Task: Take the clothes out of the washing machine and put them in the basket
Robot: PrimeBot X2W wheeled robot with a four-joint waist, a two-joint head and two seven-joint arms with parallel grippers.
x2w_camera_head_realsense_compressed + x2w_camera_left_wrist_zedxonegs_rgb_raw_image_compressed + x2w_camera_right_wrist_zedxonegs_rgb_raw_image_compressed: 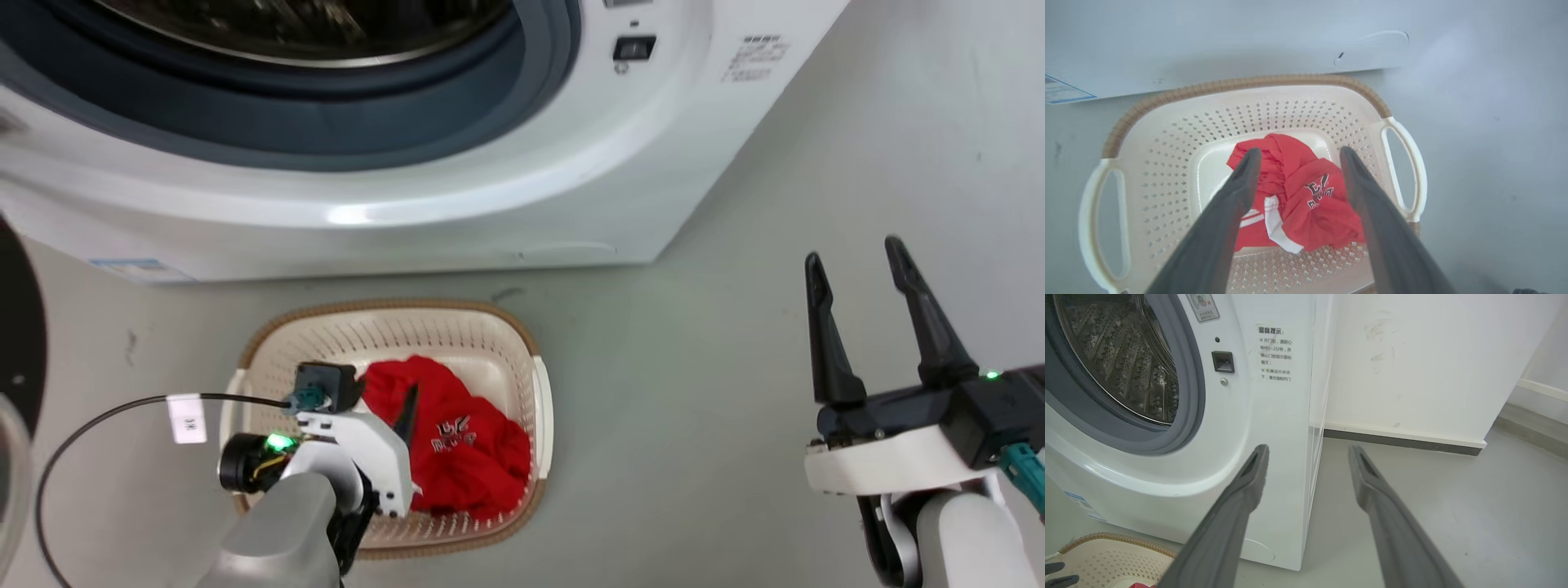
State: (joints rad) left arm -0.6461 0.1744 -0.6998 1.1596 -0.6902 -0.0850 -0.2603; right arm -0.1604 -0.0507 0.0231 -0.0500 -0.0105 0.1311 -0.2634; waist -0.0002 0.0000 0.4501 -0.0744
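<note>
Pale grey floor [694,367], smooth and evenly lit; scuffed white wall [1433,355] behind, edged by a white-and-grey skirting board [1400,439].

Bright, even light; edges perhaps soft.

The basket [392,309] sits just before the washing machine [490,204], its mouth open above the clothes [465,457] heaped inside, the left pincer [1299,150] spread over it, with open floor [694,392] stretching to its right.
</note>
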